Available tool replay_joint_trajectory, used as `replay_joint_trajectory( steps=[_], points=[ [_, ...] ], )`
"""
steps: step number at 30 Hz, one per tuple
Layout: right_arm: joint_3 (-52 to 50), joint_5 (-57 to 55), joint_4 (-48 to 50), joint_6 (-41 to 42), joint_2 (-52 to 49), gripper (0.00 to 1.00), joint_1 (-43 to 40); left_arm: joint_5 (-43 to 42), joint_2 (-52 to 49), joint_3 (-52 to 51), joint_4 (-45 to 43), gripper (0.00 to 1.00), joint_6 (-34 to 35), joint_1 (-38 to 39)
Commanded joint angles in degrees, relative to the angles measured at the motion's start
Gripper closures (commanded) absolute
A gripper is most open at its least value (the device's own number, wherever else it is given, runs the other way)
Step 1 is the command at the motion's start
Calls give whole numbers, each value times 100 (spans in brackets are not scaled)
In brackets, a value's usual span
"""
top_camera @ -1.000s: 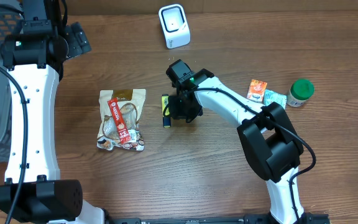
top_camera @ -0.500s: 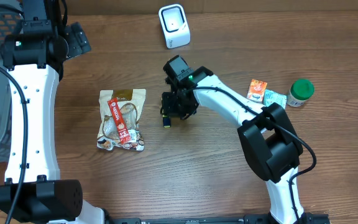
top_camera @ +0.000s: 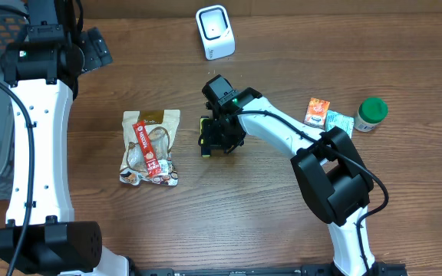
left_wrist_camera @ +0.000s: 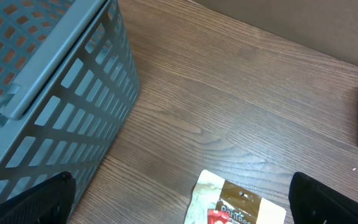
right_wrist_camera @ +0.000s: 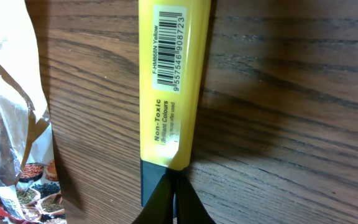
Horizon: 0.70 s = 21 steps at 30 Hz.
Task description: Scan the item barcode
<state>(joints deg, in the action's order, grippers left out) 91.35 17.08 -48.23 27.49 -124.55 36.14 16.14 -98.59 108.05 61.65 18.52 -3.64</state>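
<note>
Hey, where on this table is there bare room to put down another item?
Bare wood lies between the scanner and the snack bag, and along the front edge below the snack bag and highlighter. Crowded: around the highlighter under the right gripper, and by the orange packet and green-lidded jar.

The yellow highlighter (right_wrist_camera: 169, 81) in the middle of the right wrist view carried a barcode at the top of the frame, with "F-HM866N Yellow" and "9557546908723" printed beside it. Lower on its barrel stood "Non-Toxic" and "Brilliant Colours"; a smaller line there was too fine to read. The print on the snack bag (left_wrist_camera: 238, 202) was blurred.
</note>
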Motion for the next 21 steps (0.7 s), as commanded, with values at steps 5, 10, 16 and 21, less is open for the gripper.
replay_joint_trajectory(
  steps=[5, 10, 16, 21],
  points=[
    [-131, -656, -72, 136, 109, 96, 13, 76, -55, 44, -15, 0, 81, 7],
    [-131, -892, -208, 297, 109, 94, 11, 76, -55, 44, -15, 0, 81, 7],
    [-131, -960, -160, 299, 109, 91, 11, 76, -55, 44, -13, 0, 81, 7],
    [273, -579, -142, 407, 122, 82, 7, 76, -55, 44, -15, 1, 81, 7]
  ],
)
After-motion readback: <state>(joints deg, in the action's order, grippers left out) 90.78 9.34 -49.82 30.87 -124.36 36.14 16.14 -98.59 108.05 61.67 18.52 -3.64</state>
